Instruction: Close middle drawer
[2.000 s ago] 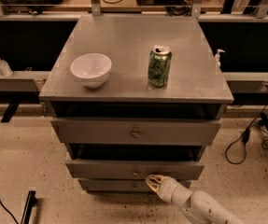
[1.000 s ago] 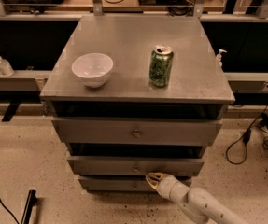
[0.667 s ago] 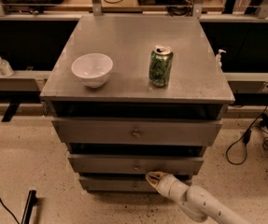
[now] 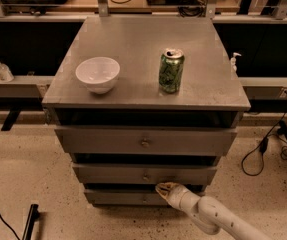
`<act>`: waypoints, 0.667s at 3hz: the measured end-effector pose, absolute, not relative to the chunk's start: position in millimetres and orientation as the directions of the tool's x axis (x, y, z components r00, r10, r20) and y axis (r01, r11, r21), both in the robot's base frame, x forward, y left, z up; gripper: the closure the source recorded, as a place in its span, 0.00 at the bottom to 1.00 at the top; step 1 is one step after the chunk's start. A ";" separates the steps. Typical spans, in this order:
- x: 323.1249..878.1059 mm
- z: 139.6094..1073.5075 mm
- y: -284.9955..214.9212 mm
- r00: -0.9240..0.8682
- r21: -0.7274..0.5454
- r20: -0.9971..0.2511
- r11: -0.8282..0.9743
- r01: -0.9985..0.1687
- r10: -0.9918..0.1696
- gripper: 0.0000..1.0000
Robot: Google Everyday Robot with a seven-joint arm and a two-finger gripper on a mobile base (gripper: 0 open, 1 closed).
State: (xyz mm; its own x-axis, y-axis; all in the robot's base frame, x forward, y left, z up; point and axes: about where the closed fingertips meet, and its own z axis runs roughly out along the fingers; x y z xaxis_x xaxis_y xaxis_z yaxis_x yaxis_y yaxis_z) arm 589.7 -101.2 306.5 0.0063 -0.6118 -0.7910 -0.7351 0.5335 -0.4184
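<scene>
The grey cabinet has three drawers. The middle drawer (image 4: 183, 174) has a flat grey front with a small round knob (image 4: 145, 176) and sits nearly flush with the other fronts. My gripper (image 4: 161, 187) on its white arm reaches in from the lower right. Its tip rests against the lower edge of the middle drawer front, just right of the knob, over the gap above the bottom drawer (image 4: 118, 198).
On the cabinet top (image 4: 133, 39) stand a white bowl (image 4: 97, 74) at the left and a green can (image 4: 171, 70) at the right. The top drawer (image 4: 103, 141) sits above. Cables (image 4: 263, 154) lie on the speckled floor at the right. A dark bar (image 4: 29, 221) lies at lower left.
The middle drawer has slid inward, its front now almost level with the others. My gripper followed it toward the cabinet.
</scene>
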 end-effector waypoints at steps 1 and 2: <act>589.4 306.6 -101.1 0.006 -0.418 -0.791 0.533 -0.735 -0.612 1.00; 571.8 316.9 -94.2 0.025 -0.405 -0.800 0.509 -0.759 -0.600 1.00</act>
